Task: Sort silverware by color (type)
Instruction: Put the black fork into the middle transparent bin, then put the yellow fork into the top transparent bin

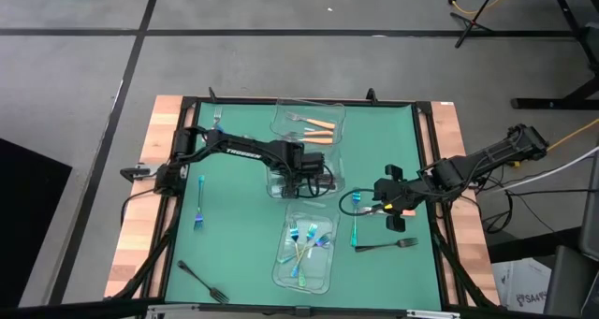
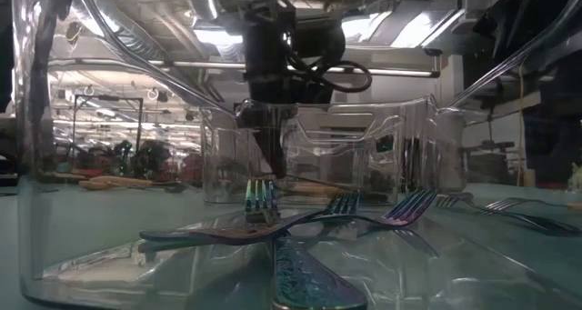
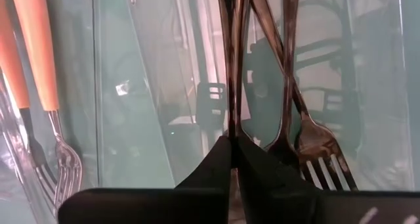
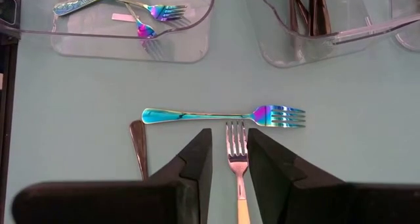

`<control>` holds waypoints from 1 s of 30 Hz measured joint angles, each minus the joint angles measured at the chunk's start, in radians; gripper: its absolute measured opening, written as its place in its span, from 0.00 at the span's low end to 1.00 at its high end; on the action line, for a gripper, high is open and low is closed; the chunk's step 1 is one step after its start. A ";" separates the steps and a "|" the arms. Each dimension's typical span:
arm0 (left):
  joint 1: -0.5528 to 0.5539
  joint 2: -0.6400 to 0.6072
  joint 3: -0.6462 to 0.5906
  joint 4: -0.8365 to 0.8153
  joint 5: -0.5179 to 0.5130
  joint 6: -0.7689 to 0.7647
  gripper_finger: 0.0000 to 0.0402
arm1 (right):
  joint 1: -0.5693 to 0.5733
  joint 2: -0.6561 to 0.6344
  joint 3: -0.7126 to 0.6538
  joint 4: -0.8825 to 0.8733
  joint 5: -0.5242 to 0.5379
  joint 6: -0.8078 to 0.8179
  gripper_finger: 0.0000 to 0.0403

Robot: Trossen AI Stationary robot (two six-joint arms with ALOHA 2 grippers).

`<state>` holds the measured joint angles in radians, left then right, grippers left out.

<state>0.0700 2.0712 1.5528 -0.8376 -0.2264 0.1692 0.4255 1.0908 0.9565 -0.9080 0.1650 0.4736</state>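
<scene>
The left gripper [image 1: 298,174] reaches down into the middle box [image 1: 329,174], its fingers clenched on a dark fork [image 3: 231,66], probably to leave it with the other dark forks there. The right gripper [image 4: 230,159] is raised at the right side, fingers released around an orange fork [image 4: 237,159], which lies near a blue fork [image 4: 223,115] on the mat.

Three containers run down the table's [image 1: 234,253] middle: far [image 1: 308,120], centre [image 1: 301,175] and near [image 1: 305,251]. Loose forks lie left [image 1: 199,207] and right [image 1: 385,245].
</scene>
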 joint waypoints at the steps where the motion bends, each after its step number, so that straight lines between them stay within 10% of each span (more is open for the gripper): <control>1: 0.000 0.000 0.000 0.002 0.000 0.000 0.03 | 0.000 0.000 0.000 0.000 0.000 0.000 0.22; 30: -0.029 -0.090 0.002 0.013 0.008 -0.009 0.17 | 0.000 0.015 -0.003 -0.086 0.009 0.000 0.22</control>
<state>0.0412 1.9815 1.5551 -0.8245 -0.2188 0.1604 0.4252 1.1058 0.9535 -0.9944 0.1741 0.4738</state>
